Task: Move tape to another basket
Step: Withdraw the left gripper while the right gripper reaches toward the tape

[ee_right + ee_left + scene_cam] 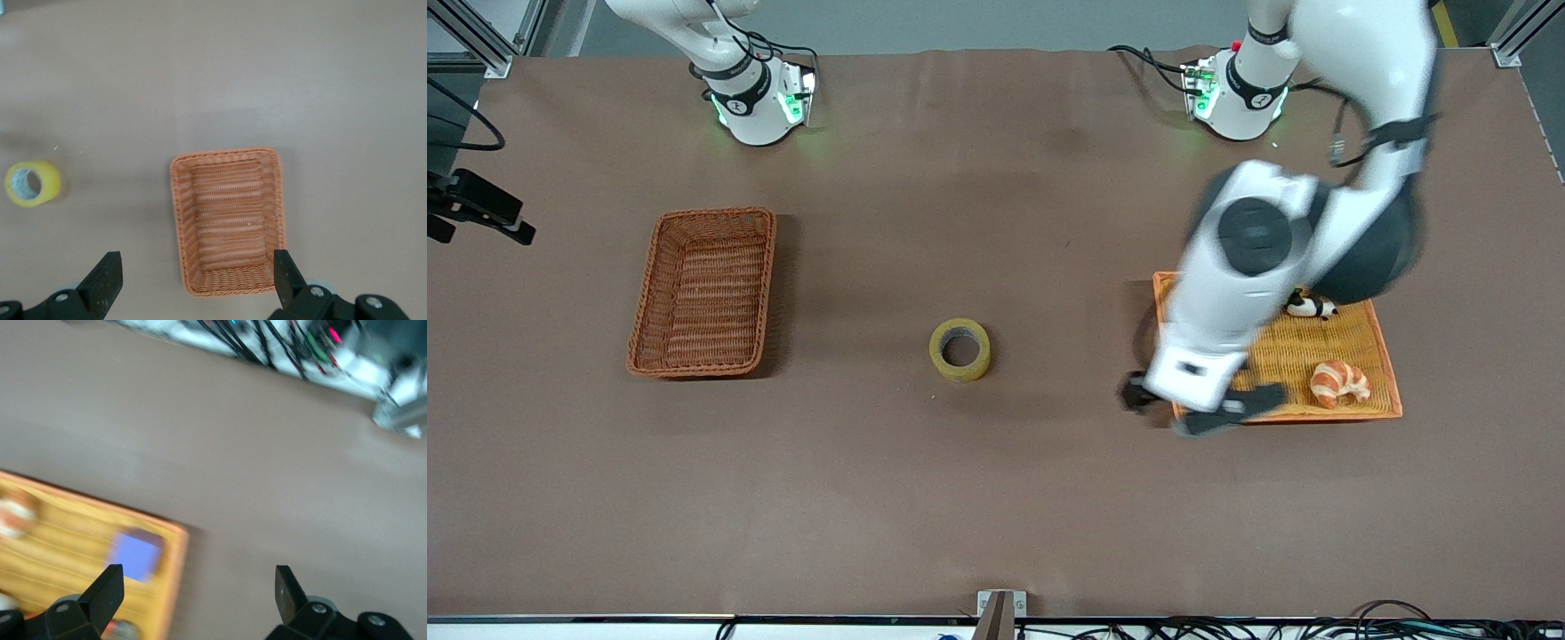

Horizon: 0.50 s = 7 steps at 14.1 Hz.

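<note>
1. Here, toward the right arm's end of the table (996, 498), sits the basket (703, 293), a reddish-brown wicker one with sloping sides and nothing in it.
2. The right gripper (193, 287) hangs high over that basket, fingers spread wide and holding nothing; the right wrist view looks straight down into the basket's bare weave. This arm is moving.
3. Next comes the tape (959, 349), a yellowish roll lying flat on the bare table, its grey core hole facing up. It sits about midway between the two baskets, well apart from both, and nothing touches it.
4. The left gripper (1199, 409) is over the corner of the orange tray (1385, 356) that lies nearest the tape and the front camera. Its fingers are released and parted, with nothing between them; the left wrist view shows one finger over the tray's weave and the other over bare table.
5. On the tray lie a croissant (1339, 382) and, farther from the front camera, a small black-and-white item (1310, 307), partly covered by the arm.
</note>
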### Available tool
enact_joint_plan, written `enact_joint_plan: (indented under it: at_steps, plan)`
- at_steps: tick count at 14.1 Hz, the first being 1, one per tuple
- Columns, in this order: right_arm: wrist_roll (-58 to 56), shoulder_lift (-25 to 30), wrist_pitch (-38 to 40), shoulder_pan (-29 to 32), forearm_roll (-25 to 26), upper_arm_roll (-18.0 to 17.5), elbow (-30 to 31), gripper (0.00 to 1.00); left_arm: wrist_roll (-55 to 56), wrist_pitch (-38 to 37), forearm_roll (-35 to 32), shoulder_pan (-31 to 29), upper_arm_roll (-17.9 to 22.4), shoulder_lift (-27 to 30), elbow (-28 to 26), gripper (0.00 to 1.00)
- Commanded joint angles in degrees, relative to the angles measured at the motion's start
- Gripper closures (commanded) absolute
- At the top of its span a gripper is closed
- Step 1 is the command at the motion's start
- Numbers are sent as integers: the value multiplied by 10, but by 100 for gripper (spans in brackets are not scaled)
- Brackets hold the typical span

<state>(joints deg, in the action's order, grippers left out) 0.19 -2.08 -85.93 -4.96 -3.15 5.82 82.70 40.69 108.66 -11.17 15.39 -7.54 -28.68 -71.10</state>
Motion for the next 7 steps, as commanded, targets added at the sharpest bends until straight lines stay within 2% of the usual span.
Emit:
enact_joint_plan:
  at_steps: [1,4,5,7]
  plan:
    - [14,-31,-15,-39,5,-51,5,0,-82,-77,1,-57,-7,69,-29,0]
    - [91,-79,-82,-56,5,-120,21,0,-103,-150,0,-88,0,130,-44,0]
    - [113,-99,-110,-66,5,-129,29,0,-107,-155,7,-121,-9,146,-47,0]
    - [146,-149,-162,-100,5,-132,33,0,-167,-162,33,-146,-11,170,-67,0]
